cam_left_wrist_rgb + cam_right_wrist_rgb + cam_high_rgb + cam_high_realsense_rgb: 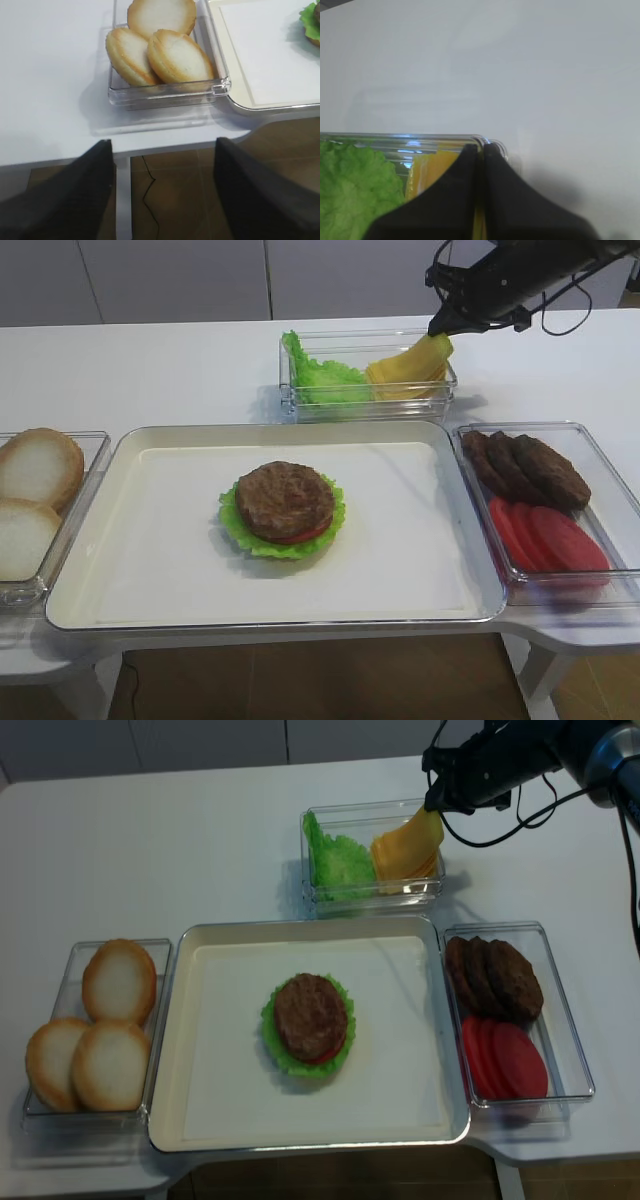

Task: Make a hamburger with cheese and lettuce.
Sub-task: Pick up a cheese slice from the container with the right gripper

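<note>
- hamburger (285, 508) sits mid-tray, patty on top, tomato edge showing under it, lettuce frill around; no cheese on it
- tray (440, 575) is cream with a metal rim, centre of the white table (150, 370)
- cheese (412, 364) slice is pinched at its upper right corner by the right gripper (441, 330), slice tilted up, lower edge still over the yellow pile in the back container (300, 400)
- right gripper jaws clenched on the cheese; the right wrist view shows both dark fingers (455, 200) pressed together with a thin yellow edge between them
- same container holds loose lettuce leaves (318, 378) in its left half, just beside the cheese
- back container touches the tray's far edge, well apart from the hamburger
- right-side bin (610, 490) has overlapping brown patties (525, 468) at the back, red tomato slices (548, 538) in front
- left-side bin (50, 1115) holds three bun halves (118, 982), cut sides up
- left gripper (162, 195) shows only in its wrist view, jaws released and wide apart, hanging off the table's front edge near the bun bin
</note>
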{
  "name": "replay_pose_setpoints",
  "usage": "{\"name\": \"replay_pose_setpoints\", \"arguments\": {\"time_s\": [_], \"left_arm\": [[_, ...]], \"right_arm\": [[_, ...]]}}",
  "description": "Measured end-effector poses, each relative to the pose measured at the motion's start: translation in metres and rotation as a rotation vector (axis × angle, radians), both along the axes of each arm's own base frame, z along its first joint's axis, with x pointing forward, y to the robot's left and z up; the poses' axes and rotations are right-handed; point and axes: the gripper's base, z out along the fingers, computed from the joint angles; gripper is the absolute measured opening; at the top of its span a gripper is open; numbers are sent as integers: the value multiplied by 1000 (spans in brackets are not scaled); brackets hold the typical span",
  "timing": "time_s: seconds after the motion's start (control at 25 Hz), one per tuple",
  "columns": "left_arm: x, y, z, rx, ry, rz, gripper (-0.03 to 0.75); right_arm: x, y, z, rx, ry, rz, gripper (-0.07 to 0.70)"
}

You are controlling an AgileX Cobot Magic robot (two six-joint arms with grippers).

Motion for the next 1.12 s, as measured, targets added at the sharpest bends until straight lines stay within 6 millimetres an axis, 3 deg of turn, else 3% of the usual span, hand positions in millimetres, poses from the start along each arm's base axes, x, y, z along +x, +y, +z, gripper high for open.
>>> {"name": "replay_pose_setpoints", "arguments": {"time_s": [0.72, 1.12], "left_arm": [[0, 0, 0, 0, 0, 0, 468], [0, 0, 0, 0, 0, 0, 468]], "right_arm": [[0, 0, 3, -11, -12, 24, 4], [-5, 0, 21, -13, -45, 30, 3]]}}
